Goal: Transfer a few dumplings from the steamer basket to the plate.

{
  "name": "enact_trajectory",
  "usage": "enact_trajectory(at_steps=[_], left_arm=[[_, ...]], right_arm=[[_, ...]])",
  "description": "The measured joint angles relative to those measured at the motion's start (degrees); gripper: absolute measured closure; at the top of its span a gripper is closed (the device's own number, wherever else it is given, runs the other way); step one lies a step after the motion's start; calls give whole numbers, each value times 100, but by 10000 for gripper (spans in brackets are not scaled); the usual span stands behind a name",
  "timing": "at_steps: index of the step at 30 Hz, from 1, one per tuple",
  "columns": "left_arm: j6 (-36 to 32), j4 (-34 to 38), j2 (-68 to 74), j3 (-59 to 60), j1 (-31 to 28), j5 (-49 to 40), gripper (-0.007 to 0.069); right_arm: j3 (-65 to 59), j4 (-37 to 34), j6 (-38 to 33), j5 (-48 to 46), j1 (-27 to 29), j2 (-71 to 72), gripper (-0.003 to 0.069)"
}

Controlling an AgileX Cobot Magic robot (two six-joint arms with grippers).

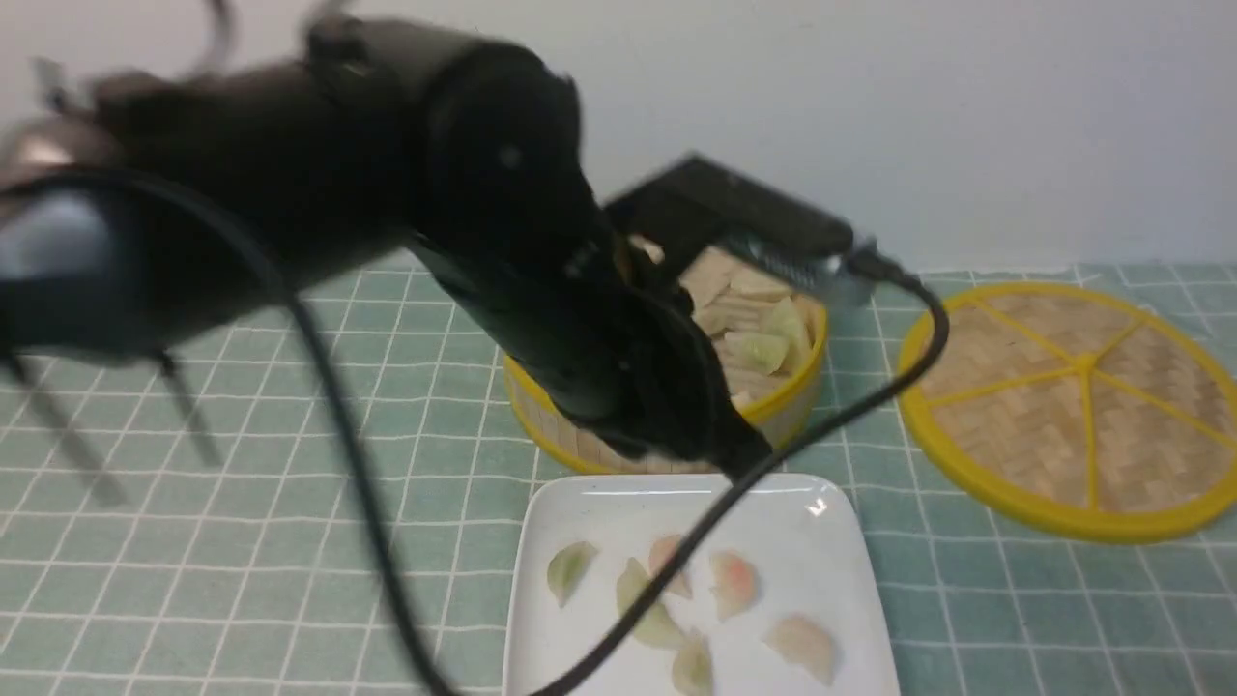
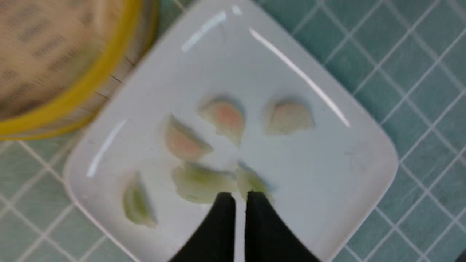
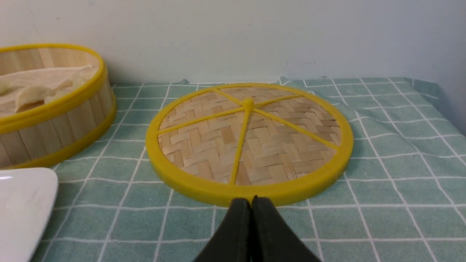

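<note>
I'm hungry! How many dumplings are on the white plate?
6. Green dumpling at the left, green and pink mid-plate, pink right of them, pale one front-right, green at the front edge. None seems hidden.

Flat woven lid with yellow rim and spokes on green checked cloth, pale wall behind.

No letters, numbers, brand marks or signs are showing legibly in any view. The plate, the steamer basket, the woven lid and the checked cloth covering the counter are all showing plain surfaces, and the left arm is appearing too blurred to read.
</note>
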State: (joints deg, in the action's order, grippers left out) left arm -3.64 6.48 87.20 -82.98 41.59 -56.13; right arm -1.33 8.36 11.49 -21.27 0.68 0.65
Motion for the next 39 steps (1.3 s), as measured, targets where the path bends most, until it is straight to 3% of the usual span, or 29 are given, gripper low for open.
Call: enact_trajectory(at_steps=[7,12,16,23,35,37,39], left_arm=[[575,-648,-2018,931,0,1117,631],[1073,-922,-3748,2647,0,2856,631],[1183,-934,-4561,3535,0,3555,631],[1018,-1208,-5553,4113,0,3224,631],[1190,-1587,-5808,4186,-15,2344,631],[1246,-1640,-5950,4377,-137,2355,631],[1243,-1553,-6351,4881,-622,2539,631]], right_arm=[[0,0,0,0,0,0,673],[0,0,0,0,0,0,673],[0,0,0,0,0,0,673],[0,0,0,0,0,0,673],[0,0,0,0,0,0,673],[0,0,0,0,0,0,673],[0,0,0,0,0,0,673]])
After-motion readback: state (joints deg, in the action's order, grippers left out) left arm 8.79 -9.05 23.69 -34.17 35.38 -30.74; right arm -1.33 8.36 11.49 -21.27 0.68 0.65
